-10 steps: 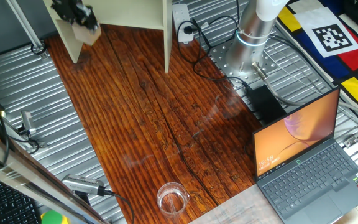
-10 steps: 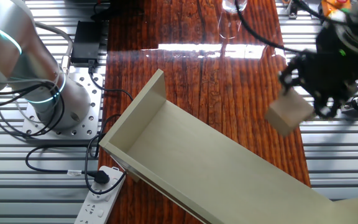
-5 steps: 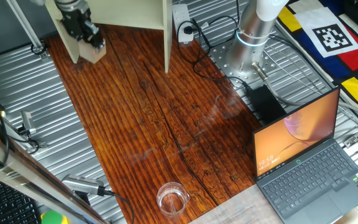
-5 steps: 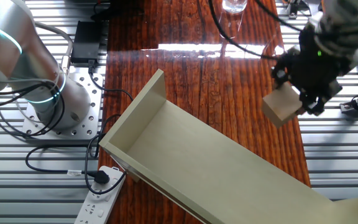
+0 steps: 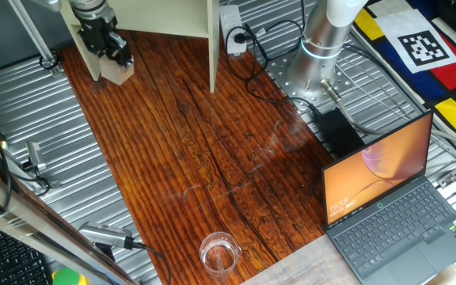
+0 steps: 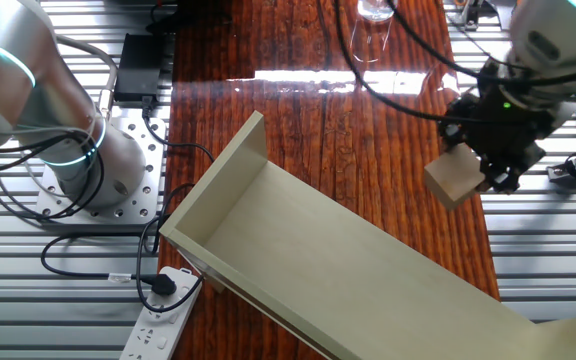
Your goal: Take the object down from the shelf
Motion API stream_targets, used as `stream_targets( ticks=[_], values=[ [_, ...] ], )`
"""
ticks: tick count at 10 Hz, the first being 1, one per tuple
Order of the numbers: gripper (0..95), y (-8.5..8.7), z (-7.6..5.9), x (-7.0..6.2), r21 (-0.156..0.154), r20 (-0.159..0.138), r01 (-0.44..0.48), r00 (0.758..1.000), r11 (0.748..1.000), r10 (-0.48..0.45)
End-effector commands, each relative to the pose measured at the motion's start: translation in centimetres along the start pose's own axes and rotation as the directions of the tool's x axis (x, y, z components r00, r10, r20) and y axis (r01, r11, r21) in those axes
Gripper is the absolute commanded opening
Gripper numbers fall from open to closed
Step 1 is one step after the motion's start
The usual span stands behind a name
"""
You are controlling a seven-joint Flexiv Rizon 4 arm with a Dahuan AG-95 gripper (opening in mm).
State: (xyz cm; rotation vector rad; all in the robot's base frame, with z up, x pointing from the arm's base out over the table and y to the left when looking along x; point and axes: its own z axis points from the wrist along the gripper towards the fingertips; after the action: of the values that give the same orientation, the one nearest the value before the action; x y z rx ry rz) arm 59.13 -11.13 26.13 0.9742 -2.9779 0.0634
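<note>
Lower now than half a second ago, the gripper (image 5: 111,49) has brought the cube (image 5: 117,70) down beside the shelf (image 6: 368,270), its fingers clamped on it; whether the cube touches the table (image 5: 204,158) is unclear. The glass (image 5: 218,252) and laptop (image 5: 394,210) have not moved. Dark striped wood forms the table, flanked by ribbed metal. A checkered marker (image 5: 423,49) lies at the far right. Digits show on the laptop screen, too small to read.

Laptop (image 5: 398,202), glass (image 5: 218,253), power strip (image 6: 160,312).
</note>
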Motion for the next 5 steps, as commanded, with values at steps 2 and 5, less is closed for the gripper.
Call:
stream_targets(
  ticks=[2,5],
  values=[
    [0.0,-0.17,-0.08,-0.16,-0.034,-0.057,0.063,0.996,0.997,-0.065],
    [0.0,-0.17,-0.08,-0.16,-0.057,-0.074,0.179,0.980,0.982,-0.183]
  ],
)
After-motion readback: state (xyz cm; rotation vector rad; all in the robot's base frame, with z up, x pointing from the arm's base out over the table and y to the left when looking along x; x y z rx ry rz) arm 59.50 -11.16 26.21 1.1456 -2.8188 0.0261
